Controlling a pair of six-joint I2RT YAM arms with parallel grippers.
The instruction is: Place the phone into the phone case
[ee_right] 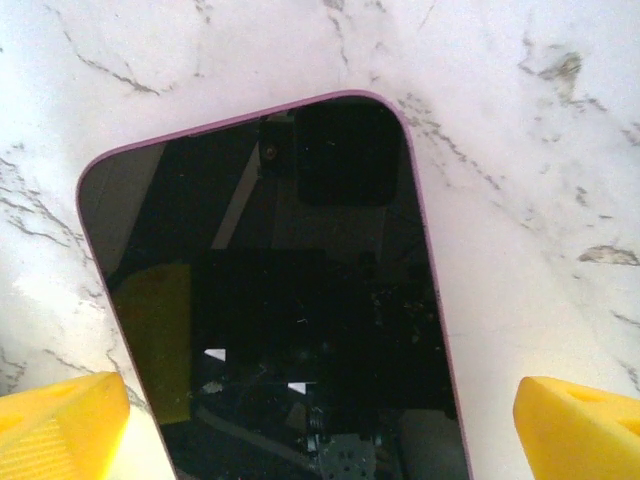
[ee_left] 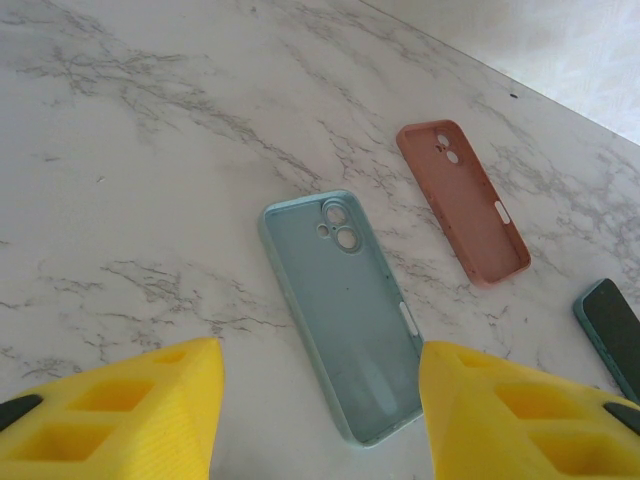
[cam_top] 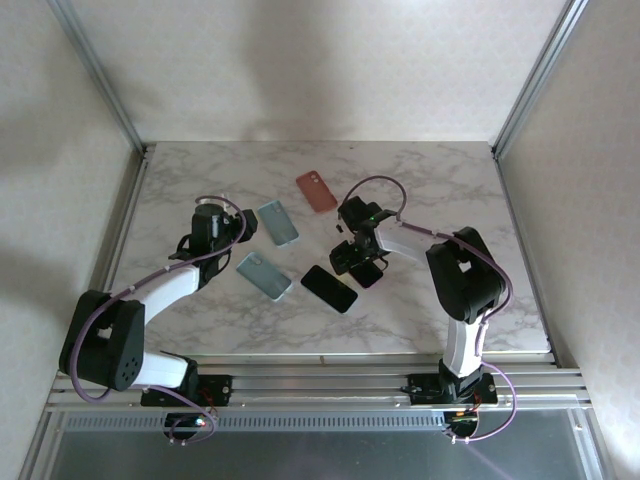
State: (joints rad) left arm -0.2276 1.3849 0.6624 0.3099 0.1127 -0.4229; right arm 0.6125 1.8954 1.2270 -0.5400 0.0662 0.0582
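Our R gripper (ee_right: 320, 425), jaws wide apart, straddles the purple-edged phone (ee_right: 270, 280), screen-up on the table (ee_right: 520, 150). We reckon it's set to pinch the sides. L gripper (ee_left: 320, 415), half-apart & empty, hovers over blue case (ee_left: 345, 300).

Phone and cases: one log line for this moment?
right pincer open over purple phone | left pincer open over blue case | pink case empty | nothing held
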